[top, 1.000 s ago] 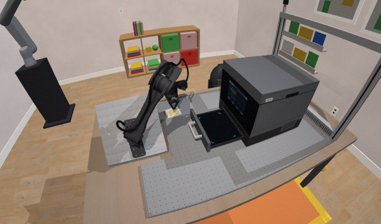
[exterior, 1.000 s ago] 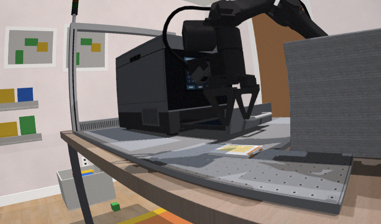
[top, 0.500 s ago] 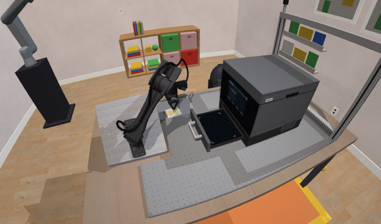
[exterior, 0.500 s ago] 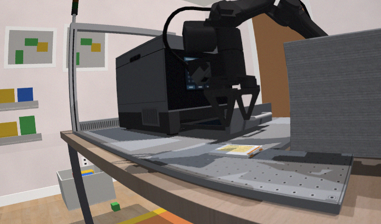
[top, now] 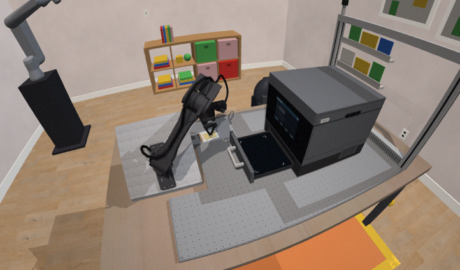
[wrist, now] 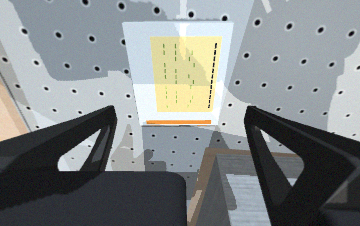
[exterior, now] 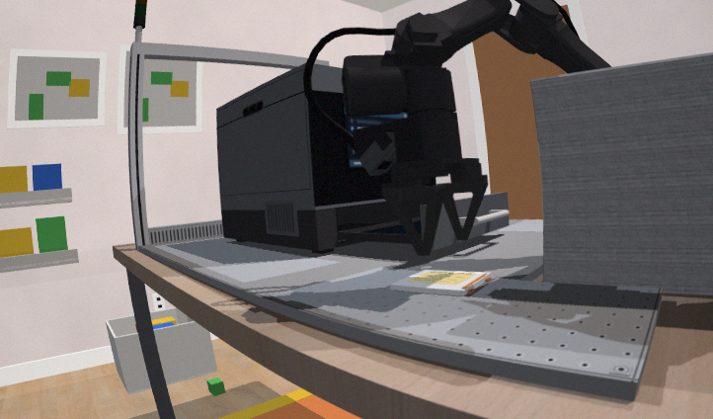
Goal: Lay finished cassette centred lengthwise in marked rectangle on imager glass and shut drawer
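The cassette FINISHED (top: 208,137) (exterior: 446,282) (wrist: 180,75) is a flat white plate with a yellow gel window and an orange stripe at one end. It lies flat on the perforated board, left of the imager's drawer. My gripper (top: 211,130) (exterior: 443,243) (wrist: 180,112) is open wide and empty. It hangs a short way above the cassette, apart from it. The imager IM (top: 325,118) (exterior: 263,172) is a dark grey box. Its drawer (top: 241,158) (exterior: 489,216) stands pulled out, with dark glass (top: 262,149), white corner marks and a pale handle (top: 233,156). Nothing lies on the glass.
A raised grey platform (top: 136,144) (exterior: 626,172) bearing the arm's base borders the cassette on the arm side. A dark domed object (top: 259,90) stands behind IM. A metal frame (top: 427,121) (exterior: 137,145) rises along the table's far side.
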Tool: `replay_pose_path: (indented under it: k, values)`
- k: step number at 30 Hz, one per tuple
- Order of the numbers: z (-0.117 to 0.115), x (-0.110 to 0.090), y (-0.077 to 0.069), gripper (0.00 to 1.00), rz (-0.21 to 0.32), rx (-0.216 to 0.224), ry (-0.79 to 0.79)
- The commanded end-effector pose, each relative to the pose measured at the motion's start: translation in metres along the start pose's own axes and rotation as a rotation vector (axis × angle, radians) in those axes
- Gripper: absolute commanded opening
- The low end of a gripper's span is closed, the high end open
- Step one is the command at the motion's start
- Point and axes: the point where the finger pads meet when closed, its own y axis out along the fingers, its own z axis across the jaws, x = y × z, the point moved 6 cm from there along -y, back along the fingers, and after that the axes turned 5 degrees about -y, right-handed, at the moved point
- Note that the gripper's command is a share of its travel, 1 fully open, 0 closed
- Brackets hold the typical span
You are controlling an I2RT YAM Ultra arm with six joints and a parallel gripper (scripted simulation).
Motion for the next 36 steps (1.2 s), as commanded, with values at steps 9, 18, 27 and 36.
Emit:
replay_pose_path:
  k: [9,18,27,36]
  values:
    - [0.002,-0.001,0.019,1.0,-0.009,-0.012,-0.017]
    - [0.004,0.002,0.026,1.0,-0.017,-0.005,-0.014]
    - [0.005,0.0,0.036,1.0,-0.021,-0.008,-0.021]
    - [0.004,-0.001,0.036,1.0,-0.018,-0.011,-0.025]
